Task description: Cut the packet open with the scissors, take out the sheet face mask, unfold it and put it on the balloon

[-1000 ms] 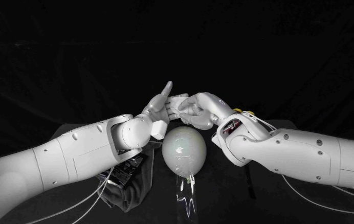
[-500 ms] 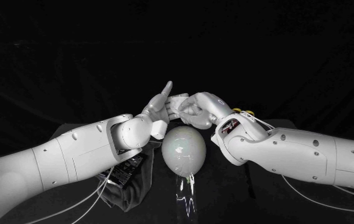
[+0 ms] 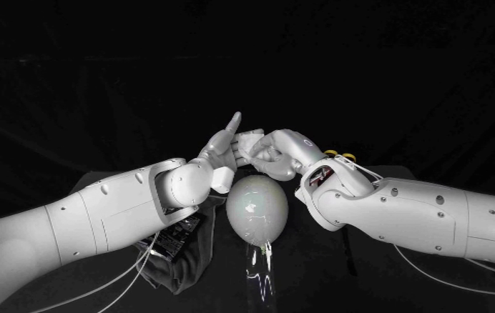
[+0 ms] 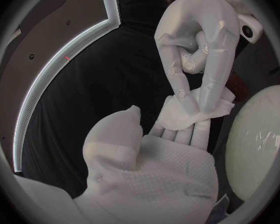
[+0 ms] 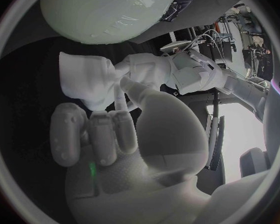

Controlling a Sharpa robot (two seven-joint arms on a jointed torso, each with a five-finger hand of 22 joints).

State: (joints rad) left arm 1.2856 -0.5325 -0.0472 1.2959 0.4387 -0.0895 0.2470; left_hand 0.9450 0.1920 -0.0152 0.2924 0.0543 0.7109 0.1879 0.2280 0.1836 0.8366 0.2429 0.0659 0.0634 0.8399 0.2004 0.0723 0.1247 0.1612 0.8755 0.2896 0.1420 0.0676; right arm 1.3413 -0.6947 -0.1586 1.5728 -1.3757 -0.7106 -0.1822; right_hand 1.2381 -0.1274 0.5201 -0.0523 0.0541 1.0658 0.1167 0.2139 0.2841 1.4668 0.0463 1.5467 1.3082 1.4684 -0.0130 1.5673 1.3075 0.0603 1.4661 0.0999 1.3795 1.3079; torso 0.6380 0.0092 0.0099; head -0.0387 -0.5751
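1. Head view: the balloon [image 3: 256,209] lies on the black table [image 3: 320,277] just below the picture's centre, its knotted end toward 6 o'clock. The left hand [image 3: 219,153] sits at 11 o'clock of the balloon and the right hand [image 3: 280,152] at 1 o'clock, the two meeting directly above it. Between them, at 12 o'clock of the balloon, is the white sheet face mask [image 3: 247,141], folded small and clear of the balloon. One finger of the left hand points straight up, away from the rest.

2. Left wrist view: the left hand [image 4: 155,169] reaches its fingers [image 4: 177,134] under the sheet face mask [image 4: 189,113], with its thumb standing a little apart beside the wad. The right hand [image 4: 199,50] comes down from the opposite side and its fingertips clamp the folded sheet. The balloon [image 4: 261,139] lies just beside both hands, untouched.

3. Right wrist view: the right hand [image 5: 124,149] has most of its fingers [image 5: 96,132] curled in, while a slim finger and the thumb grasp the sheet face mask [image 5: 85,82]. The left hand [image 5: 154,70] supports the other edge of the same wad. The balloon [image 5: 109,10] is beyond the mask, apart from it.
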